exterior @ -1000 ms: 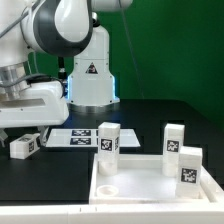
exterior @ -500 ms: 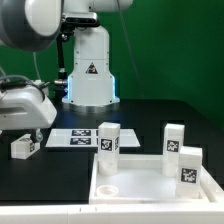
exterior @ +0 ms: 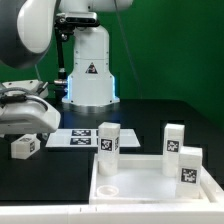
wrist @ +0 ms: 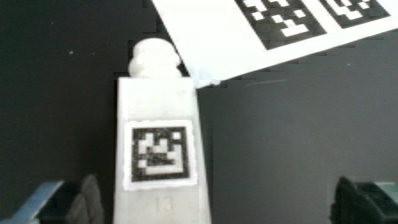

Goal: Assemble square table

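The pincer point(wrist: 214, 203) is hanging spread wide above a loose leg point(wrist: 160, 140) that is lying flat on the black counter point(wrist: 311, 120), tag upward, its round peg end just beside the marker board point(wrist: 240, 35). In the exterior view, three legs are standing upright in the table top point(exterior: 140, 172).

White square tabletop point(exterior: 150, 185) lies flat at table's front edge, round socket point(exterior: 108, 187) visible in corner. Three tagged white legs stand upright on it: one point(exterior: 107, 148) at rear corner, two point(exterior: 174, 139) point(exterior: 189, 166) along opposite side. Fourth leg point(exterior: 24, 146) lies on its side on black table, apart from top, tag up point(wrist: 162, 150).
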